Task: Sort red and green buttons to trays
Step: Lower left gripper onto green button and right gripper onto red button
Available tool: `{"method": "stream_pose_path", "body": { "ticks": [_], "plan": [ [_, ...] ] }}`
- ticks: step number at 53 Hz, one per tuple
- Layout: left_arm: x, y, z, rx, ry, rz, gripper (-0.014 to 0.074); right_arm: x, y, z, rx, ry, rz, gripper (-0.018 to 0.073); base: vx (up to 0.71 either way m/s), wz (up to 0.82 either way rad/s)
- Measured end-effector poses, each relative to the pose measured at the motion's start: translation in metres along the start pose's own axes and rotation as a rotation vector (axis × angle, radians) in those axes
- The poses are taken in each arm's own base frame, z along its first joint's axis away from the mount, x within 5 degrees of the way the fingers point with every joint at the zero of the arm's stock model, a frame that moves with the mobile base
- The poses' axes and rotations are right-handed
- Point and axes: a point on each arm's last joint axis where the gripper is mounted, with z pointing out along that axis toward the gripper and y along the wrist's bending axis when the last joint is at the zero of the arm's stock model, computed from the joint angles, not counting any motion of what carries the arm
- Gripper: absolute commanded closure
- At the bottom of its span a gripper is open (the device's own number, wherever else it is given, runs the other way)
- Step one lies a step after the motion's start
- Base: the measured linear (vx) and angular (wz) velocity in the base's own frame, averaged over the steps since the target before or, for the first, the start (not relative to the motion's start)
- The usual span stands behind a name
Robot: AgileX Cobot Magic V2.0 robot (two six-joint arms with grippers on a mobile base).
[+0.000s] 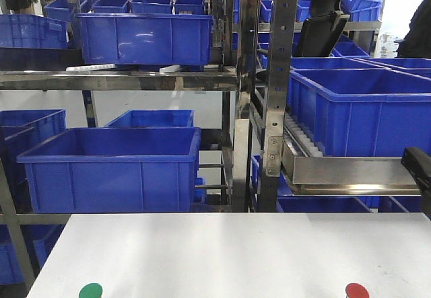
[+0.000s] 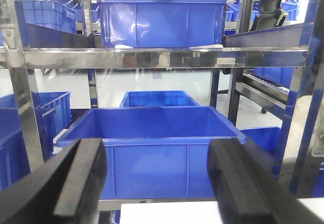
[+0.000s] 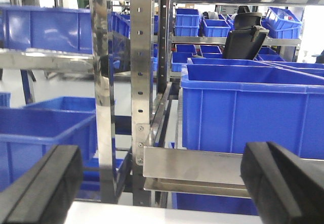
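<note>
A flat white tabletop (image 1: 222, 251) fills the near part of the front view. At its very near edge a small round green-capped push button (image 1: 91, 290) sits toward the left and a matching red-capped push button (image 1: 356, 290) toward the right, well apart. Only their domed caps show, cut by the lower border, so the bodies beneath cannot be seen. Nothing touches either button. Beyond the table's far edge stands a polished steel shelving rack (image 1: 273, 76) loaded with deep blue plastic crates (image 1: 111, 167): one large crate on the low left shelf, another on the upper left shelf, and more on the right above a sloping steel roller shelf (image 1: 350, 173). A black office chair back (image 1: 323, 25) shows at the far right behind the rack. In the left wrist view the left gripper (image 2: 157, 155) has its two black fingers (image 2: 81, 178) spread wide with nothing between them, facing a blue crate past the table's far edge. In the right wrist view the right gripper (image 3: 162, 168) is likewise spread wide and bare, its black fingers (image 3: 276, 176) framing a steel upright and the right-hand crate.
</note>
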Motion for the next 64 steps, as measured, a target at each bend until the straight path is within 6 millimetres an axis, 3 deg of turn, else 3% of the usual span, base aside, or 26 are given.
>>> {"method": "stream_pose_path", "body": {
  "ticks": [4,9,16,22,27,40,46,59,64],
  "plan": [
    [0.000,0.000,0.000,0.000,0.000,0.000,0.0031,0.007,0.000,0.002,-0.001,-0.020,-0.023,-0.0108,0.00,0.00],
    [0.000,0.000,0.000,0.000,0.000,0.000,0.0031,0.033,0.001,0.004,-0.016,-0.047,-0.082,-0.0069,0.00,0.00],
    [0.000,0.000,0.000,0.000,0.000,0.000,0.0031,0.099,0.003,0.003,-0.050,-0.004,-0.061,-0.0020,0.00,0.00],
    [0.000,0.000,0.000,0.000,0.000,0.000,0.0031,0.162,0.003,-0.005,-0.055,0.138,-0.007,0.0001,0.00,0.00],
    [0.000,0.000,0.000,0.000,0.000,0.000,0.0031,0.202,0.001,-0.008,-0.032,0.258,0.026,0.0003,0.00,0.00],
    [0.000,0.000,0.000,0.000,0.002,0.000,0.0031,0.269,-0.004,0.019,0.022,0.422,0.057,0.0003,0.00,0.00],
    [0.001,0.000,0.000,0.001,0.009,0.000,0.0031,0.290,-0.003,0.043,0.016,0.459,0.055,0.0005,0.00,0.00],
    [0.008,0.000,0.008,0.001,0.046,0.000,0.0031,0.311,-0.001,0.099,-0.015,0.399,0.049,0.0025,0.00,0.00],
    [0.010,0.000,0.010,0.000,0.057,0.000,0.0031,0.317,-0.001,0.115,-0.016,0.379,0.049,0.0121,0.00,0.00]
  ]
}}
